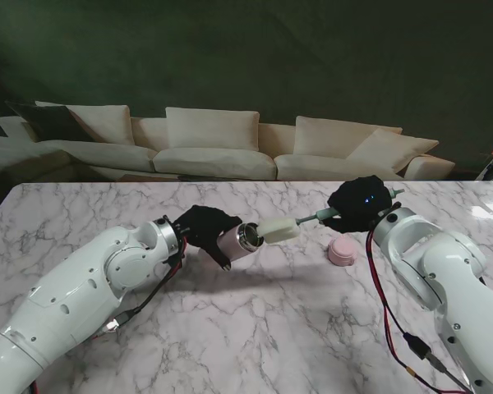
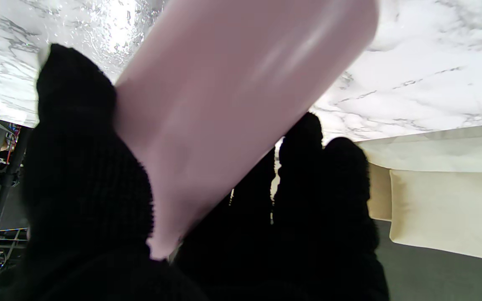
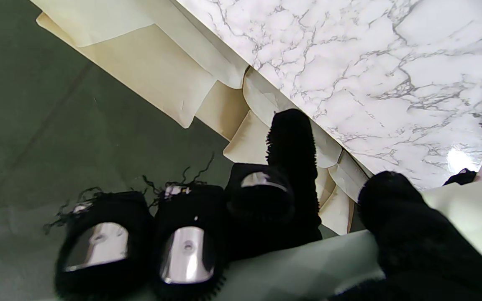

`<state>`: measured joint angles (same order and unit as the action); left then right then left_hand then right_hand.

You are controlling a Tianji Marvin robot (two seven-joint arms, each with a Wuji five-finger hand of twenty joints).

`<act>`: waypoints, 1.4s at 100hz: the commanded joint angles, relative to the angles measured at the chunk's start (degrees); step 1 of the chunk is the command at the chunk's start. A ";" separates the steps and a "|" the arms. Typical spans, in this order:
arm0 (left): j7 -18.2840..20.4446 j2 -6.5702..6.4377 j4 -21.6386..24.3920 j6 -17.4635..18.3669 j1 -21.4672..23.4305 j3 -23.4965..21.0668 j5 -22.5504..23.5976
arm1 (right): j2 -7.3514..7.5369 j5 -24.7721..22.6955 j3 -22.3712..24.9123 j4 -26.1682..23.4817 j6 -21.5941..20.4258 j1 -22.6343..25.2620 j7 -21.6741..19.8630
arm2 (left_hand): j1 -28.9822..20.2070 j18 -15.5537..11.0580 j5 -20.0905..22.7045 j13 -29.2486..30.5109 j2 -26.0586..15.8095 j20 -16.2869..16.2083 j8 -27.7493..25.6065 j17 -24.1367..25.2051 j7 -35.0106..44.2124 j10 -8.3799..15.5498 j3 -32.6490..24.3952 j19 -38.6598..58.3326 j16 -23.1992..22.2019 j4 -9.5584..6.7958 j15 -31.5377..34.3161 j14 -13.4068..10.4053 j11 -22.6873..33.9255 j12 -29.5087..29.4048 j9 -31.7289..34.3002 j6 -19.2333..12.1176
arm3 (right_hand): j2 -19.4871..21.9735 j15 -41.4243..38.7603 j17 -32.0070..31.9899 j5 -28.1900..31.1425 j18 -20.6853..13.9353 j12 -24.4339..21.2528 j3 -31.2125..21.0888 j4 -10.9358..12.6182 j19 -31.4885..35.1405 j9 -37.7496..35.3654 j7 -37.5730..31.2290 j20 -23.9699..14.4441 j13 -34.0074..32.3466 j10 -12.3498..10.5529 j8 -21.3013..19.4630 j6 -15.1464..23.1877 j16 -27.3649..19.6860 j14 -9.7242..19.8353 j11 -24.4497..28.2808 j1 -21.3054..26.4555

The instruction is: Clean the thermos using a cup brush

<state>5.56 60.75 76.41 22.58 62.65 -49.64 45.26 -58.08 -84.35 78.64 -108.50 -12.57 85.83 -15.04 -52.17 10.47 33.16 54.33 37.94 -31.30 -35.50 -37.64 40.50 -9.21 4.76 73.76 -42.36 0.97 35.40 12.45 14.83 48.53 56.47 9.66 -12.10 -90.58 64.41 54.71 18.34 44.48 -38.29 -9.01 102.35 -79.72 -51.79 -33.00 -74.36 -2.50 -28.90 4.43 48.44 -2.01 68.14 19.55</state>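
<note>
left hand (image 1: 204, 226): black-gloved, fingers (image 2: 86, 167) wrapped round the pink thermos (image 1: 237, 243), gripping it; thumb on one side of the body, other fingers on the opposite side
thermos: lifted off the marble table (image 1: 255, 328), lying near-horizontal, steel-rimmed open mouth turned toward my right hand; in the left wrist view its pink body (image 2: 232, 100) fills the middle
right hand (image 1: 357, 203): black-gloved, clenched round the handle of the cup brush (image 1: 292, 226), held above the table on the thermos's mouth side
cup brush: pale sponge head just at the thermos mouth, touching or just beside the rim, can't tell if it is inside; handle runs back from the thermos into my right fist; pale handle (image 3: 308, 267) crosses under my fingers (image 3: 291, 142) in the right wrist view
lid (image 1: 342, 252): pink, resting on the table, beyond the thermos mouth, nearer to me than my right hand
sofa (image 1: 214, 144): cream, past the table's far edge, behind the thermos
</note>
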 commanded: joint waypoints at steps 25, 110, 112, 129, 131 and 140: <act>1.13 0.51 -0.60 -1.42 -1.89 1.80 -0.90 | -0.10 0.56 -1.04 0.29 0.11 -1.47 0.97 | -18.02 -4.57 5.72 3.85 -20.00 -0.91 -2.17 -1.43 6.61 2.50 -24.45 2.71 -1.60 -3.83 7.13 -0.58 6.97 2.27 1.40 -9.58 | -0.75 -9.78 3.09 3.79 -1.37 1.09 -1.88 1.93 12.96 -3.51 -0.31 -2.99 -0.87 -0.22 -1.18 -0.80 3.26 2.59 4.85 2.26; 2.89 0.15 0.56 -1.17 -2.41 1.83 -0.41 | 0.35 -2.11 -4.69 3.13 -0.99 -4.85 -0.80 | -17.86 -4.58 5.96 4.21 -19.75 -0.81 -2.21 -1.72 6.60 2.29 -24.71 2.98 -1.64 -3.74 7.17 -0.56 7.16 2.28 1.58 -9.59 | -1.55 -10.80 3.26 4.65 -2.70 1.59 -2.43 2.01 13.82 -3.51 0.01 -3.25 -0.90 -0.69 -1.49 -0.97 3.79 3.43 6.24 2.99; 3.09 0.11 0.66 -1.17 -2.37 1.78 -0.44 | 0.35 -2.18 -4.84 3.22 -0.81 -5.02 -0.84 | -17.84 -4.56 5.99 4.21 -19.72 -0.82 -2.20 -1.75 6.60 2.29 -24.72 3.01 -1.66 -3.74 7.21 -0.58 7.16 2.28 1.59 -9.60 | -1.57 -10.82 3.25 4.68 -2.73 1.60 -2.43 2.01 13.82 -3.50 0.02 -3.24 -0.90 -0.68 -1.49 -1.08 3.79 3.44 6.26 3.03; 4.10 -0.04 1.10 -1.32 -2.46 2.01 -0.55 | 0.33 -3.03 -6.38 3.65 -0.14 -6.58 -1.39 | -17.60 -4.54 6.18 4.67 -19.51 -0.84 -2.16 -2.03 6.58 2.25 -25.08 3.21 -1.57 -3.76 7.45 -1.22 7.25 2.30 1.86 -9.67 | -1.64 -11.11 3.37 4.82 -2.91 1.70 -2.31 2.03 14.51 -3.50 0.17 -3.45 -0.91 -0.78 -1.48 -1.14 3.91 3.65 6.59 3.23; 4.18 -0.05 1.14 -1.38 -2.50 2.08 -0.58 | 0.34 -3.17 -6.62 3.67 -0.20 -6.81 -1.61 | -17.59 -4.52 6.22 4.78 -19.48 -0.84 -2.17 -2.05 6.60 2.21 -25.15 3.24 -1.57 -3.76 7.51 -1.80 7.25 2.30 1.87 -9.71 | -1.60 -11.15 3.32 4.84 -2.96 1.71 -2.28 2.04 14.51 -3.50 0.19 -3.45 -0.91 -0.83 -1.47 -1.14 3.92 3.71 6.63 3.25; 4.54 -0.08 1.42 -1.57 -2.56 2.27 -0.65 | 0.41 -3.94 -7.63 4.13 -0.42 -7.95 -2.30 | -17.43 -4.47 6.27 4.97 -19.40 -0.83 -2.18 -2.20 6.56 2.16 -25.40 3.35 -1.51 -3.68 7.57 -1.95 7.26 2.32 1.93 -9.74 | -1.62 -11.29 3.39 4.82 -3.18 1.77 -2.13 2.07 14.80 -3.50 0.28 -3.59 -0.92 -0.97 -1.47 -1.19 3.98 3.91 6.81 3.37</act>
<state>9.28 60.50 76.94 21.05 60.61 -47.52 44.83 -57.70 -87.54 71.63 -104.97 -12.73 78.74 -16.75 -52.17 10.39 33.18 54.49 37.94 -31.30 -35.50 -38.01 40.38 -9.39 4.76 74.53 -42.47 1.31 37.22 12.34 15.53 48.51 56.42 9.66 -13.69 -91.82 64.57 57.57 16.49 45.71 -39.08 -8.41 102.84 -79.76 -51.80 -34.09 -74.40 -3.35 -29.03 4.43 48.80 -1.11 70.73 20.20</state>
